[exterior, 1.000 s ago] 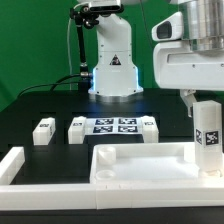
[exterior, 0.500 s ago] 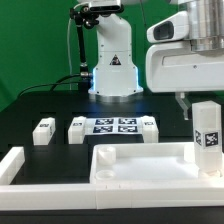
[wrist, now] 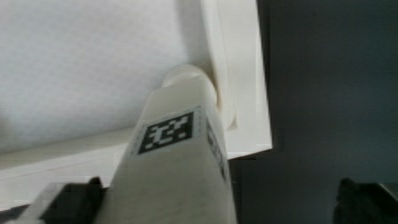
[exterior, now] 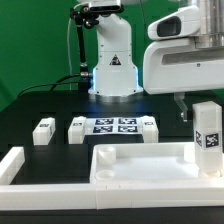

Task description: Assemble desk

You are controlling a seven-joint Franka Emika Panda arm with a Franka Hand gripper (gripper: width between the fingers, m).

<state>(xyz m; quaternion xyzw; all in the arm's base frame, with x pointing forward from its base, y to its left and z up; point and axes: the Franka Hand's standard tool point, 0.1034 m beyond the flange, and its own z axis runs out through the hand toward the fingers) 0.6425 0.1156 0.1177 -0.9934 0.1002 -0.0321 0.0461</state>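
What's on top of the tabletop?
One upright tagged leg stands on the tabletop, at its corner on the exterior view's right. The leg's foot covers the joint beneath, so its seating is unseen.

The white, round-jointed robot arm (exterior: 112,55) rises from its base at the back and reaches forward to the exterior view's right. There its boxy white wrist housing (exterior: 185,65) hangs close to the camera, pointing straight down. The black two-finger gripper (wrist: 217,203) stands wide open, its dark fingers (wrist: 75,200) spread far apart and clamping nothing.
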